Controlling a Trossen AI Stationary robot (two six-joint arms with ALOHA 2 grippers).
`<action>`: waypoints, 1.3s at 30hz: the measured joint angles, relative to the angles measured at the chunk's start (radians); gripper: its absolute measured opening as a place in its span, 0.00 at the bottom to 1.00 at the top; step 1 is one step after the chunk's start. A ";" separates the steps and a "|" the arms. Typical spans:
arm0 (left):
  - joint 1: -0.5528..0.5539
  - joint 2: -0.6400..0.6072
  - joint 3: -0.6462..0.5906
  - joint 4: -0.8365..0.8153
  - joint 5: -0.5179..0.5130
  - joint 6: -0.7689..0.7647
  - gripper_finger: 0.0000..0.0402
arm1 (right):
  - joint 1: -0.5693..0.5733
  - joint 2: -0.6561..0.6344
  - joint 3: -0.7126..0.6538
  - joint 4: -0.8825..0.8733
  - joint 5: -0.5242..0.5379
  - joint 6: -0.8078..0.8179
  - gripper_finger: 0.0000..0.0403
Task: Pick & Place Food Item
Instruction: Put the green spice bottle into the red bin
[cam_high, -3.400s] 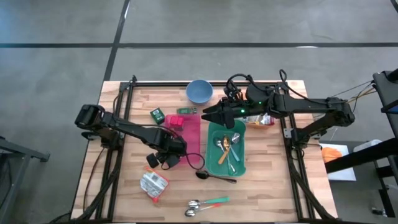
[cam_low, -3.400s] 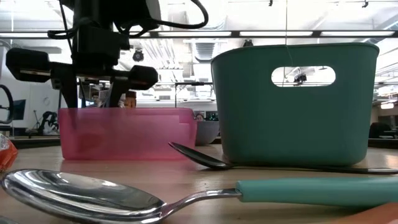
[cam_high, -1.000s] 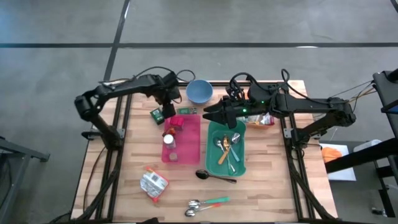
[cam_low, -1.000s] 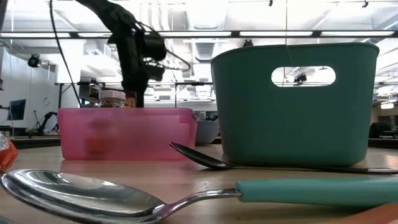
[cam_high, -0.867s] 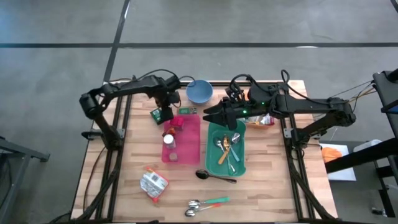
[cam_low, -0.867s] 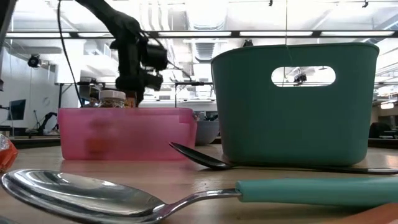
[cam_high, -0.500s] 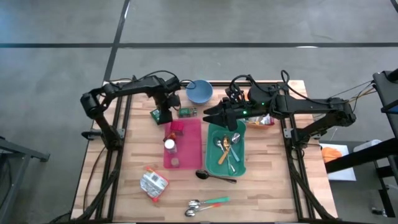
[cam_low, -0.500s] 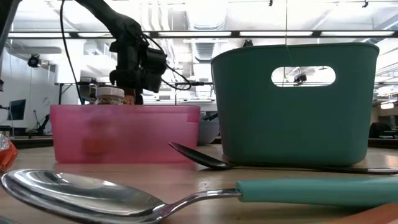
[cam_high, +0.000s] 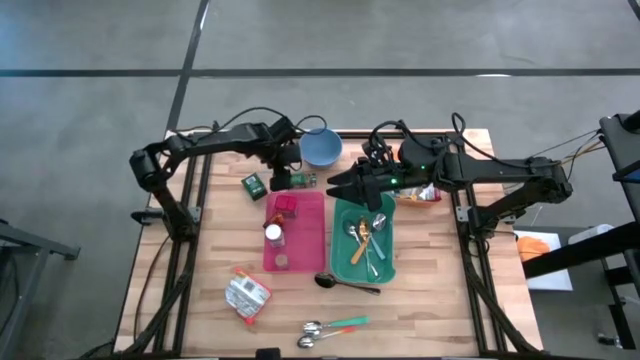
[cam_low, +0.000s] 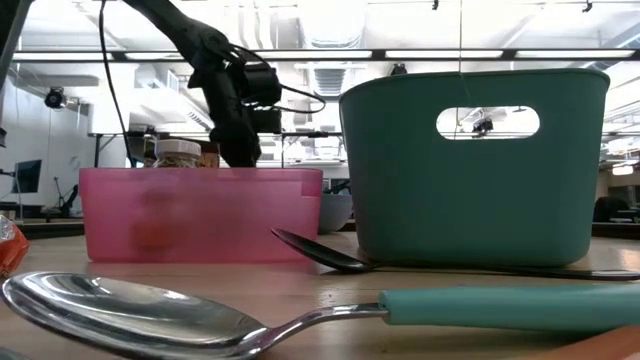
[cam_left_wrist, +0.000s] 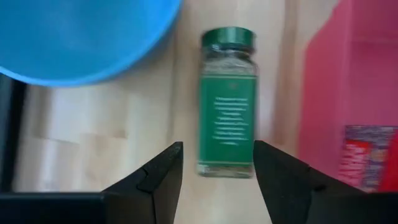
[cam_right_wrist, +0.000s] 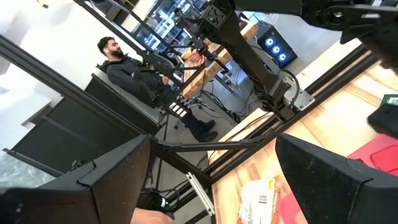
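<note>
Since a second ago the left hand (cam_high: 291, 172) has swung from the small green jar (cam_high: 254, 184) across to the spice jar (cam_left_wrist: 227, 102) lying on the counter (cam_high: 200, 270) between blue bowl (cam_high: 320, 147) and pink bin (cam_high: 303, 232), empty, half open. It should straddle the jar squarely before closing. Right hand (cam_high: 340, 183) waits wide open over the green bin (cam_high: 385, 262). Two bins, one bowl.

Blue bowl (cam_high: 320, 146) at the desk's (cam_high: 430, 300) far edge. Green bin (cam_high: 364, 238) mid-desk, cutlery piled inside. Dark spoon (cam_high: 345, 284) just before it, a teal-handled and an orange-handled spoon near the front edge. Seated person (cam_right_wrist: 134, 78) beyond, among other workstations.
</note>
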 joint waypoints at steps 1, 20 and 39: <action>-0.001 0.001 0.000 0.012 -0.011 0.019 0.48 | 0.002 0.000 0.000 0.000 0.000 0.000 0.85; -0.088 0.011 -0.064 0.059 -0.066 0.047 0.88 | 0.016 0.000 0.000 0.000 0.000 0.000 0.85; -0.099 0.059 -0.117 0.140 -0.032 0.034 0.69 | 0.044 0.001 0.000 0.005 0.003 0.003 0.85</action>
